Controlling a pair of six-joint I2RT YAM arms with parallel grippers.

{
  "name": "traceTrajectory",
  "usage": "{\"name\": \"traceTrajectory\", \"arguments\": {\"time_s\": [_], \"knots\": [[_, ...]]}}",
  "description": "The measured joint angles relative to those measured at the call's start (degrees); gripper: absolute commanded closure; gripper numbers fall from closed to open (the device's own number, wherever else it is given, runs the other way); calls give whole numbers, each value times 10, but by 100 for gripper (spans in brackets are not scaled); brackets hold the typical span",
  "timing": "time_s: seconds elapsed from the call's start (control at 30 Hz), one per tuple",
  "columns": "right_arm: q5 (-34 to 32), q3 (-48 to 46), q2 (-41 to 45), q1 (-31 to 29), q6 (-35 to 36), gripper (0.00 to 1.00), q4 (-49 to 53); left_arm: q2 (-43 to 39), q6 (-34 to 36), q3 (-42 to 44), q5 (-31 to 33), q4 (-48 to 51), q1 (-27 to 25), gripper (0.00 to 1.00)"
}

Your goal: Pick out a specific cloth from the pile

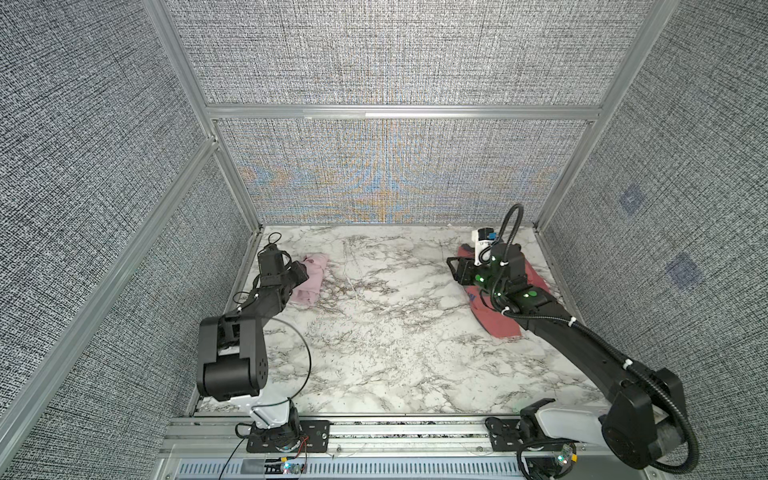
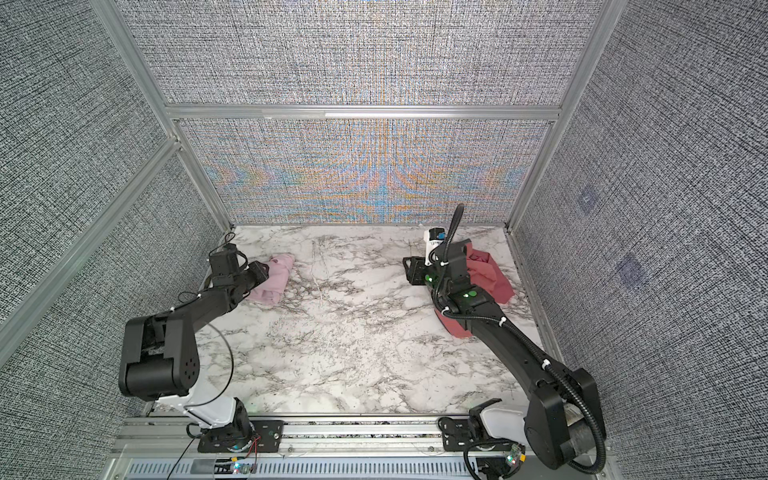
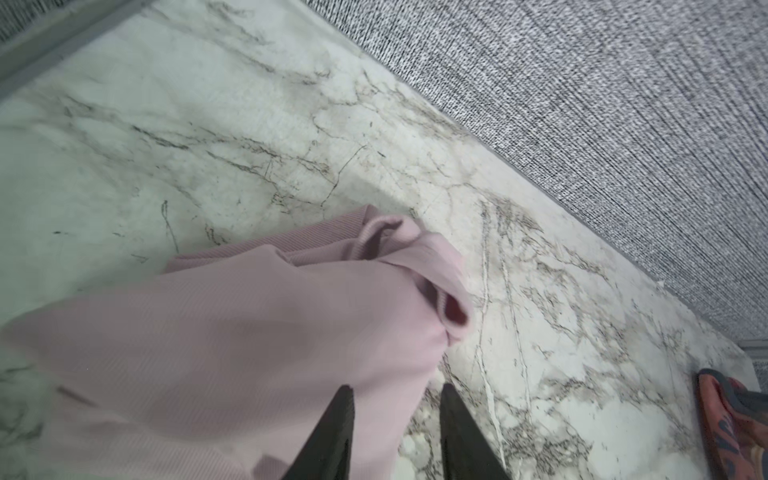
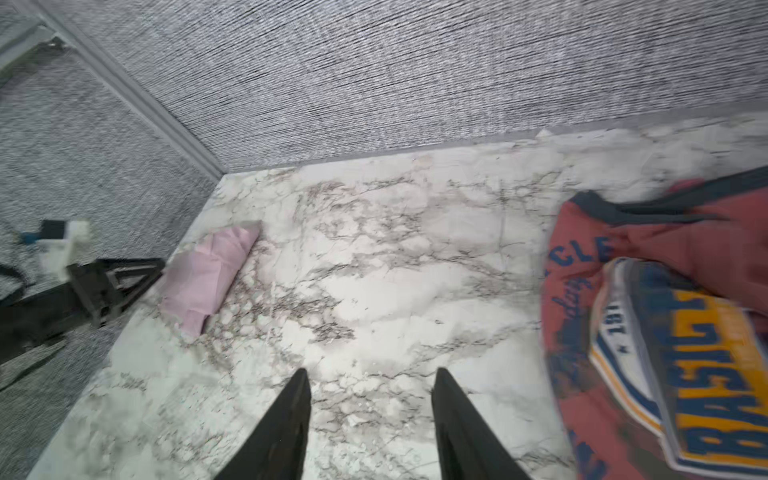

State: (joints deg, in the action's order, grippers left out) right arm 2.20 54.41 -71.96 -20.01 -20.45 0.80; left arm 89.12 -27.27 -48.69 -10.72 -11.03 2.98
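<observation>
The front and middle of the marble table lie bare. Farther back on the left, the left tool sits low over the edge of the pale pink cloth. Its jaws are narrowly apart, with cloth and table both showing in the gap and nothing pinched. The cloth lies crumpled near the table's far left corner. Well apart from it, at the far right, the red shirt lies under the right arm. The right tool stands wider and empty above bare table beside the shirt.
</observation>
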Motion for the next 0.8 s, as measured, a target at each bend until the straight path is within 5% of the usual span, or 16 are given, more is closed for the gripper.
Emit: {"name": "traceTrajectory", "arguments": {"time_s": [0.3, 0.5, 0.8], "knots": [[-174, -146, 57, 87, 77, 44, -54, -150, 109, 152, 140, -87, -33, 54], [-269, -251, 34, 128, 112, 35, -178, -145, 185, 233, 178, -189, -33, 53], [-312, -342, -76, 140, 169, 32, -415, -121, 255, 335, 193, -386, -33, 52]]}}
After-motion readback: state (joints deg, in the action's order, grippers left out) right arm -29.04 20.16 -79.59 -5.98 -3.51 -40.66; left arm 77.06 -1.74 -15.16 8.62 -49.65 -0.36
